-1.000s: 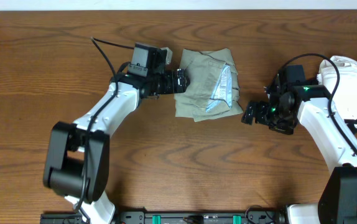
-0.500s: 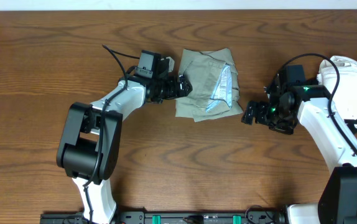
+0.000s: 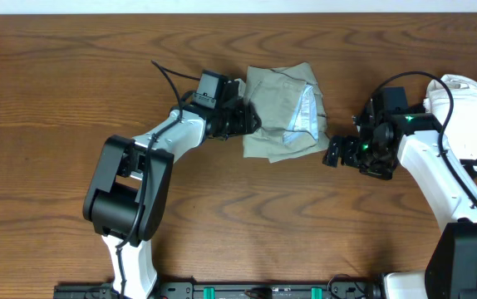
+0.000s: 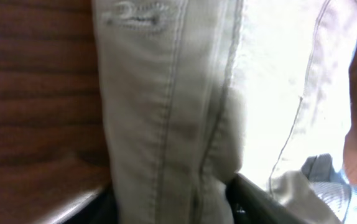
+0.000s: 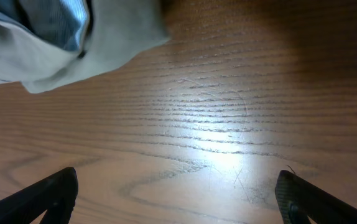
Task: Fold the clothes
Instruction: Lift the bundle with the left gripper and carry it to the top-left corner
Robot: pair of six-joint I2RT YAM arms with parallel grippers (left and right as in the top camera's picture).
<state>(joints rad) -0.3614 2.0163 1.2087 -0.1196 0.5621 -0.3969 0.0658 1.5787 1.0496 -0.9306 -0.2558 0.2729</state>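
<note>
left gripper (image 3: 251,120) shifted right, jaws closing on left edge of the clothes (image 3: 287,112), cloth nudged rightward

legible text: none | labels, brands: none | numbers, signs: none

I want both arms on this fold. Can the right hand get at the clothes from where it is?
Probably yes. The open right hand sits off the right edge of the clothes with only bare table between; the left hand is at the opposite edge, out of its way.

The clothes (image 3: 284,112) lie between left gripper (image 3: 252,120) and right gripper (image 3: 332,154).
</note>
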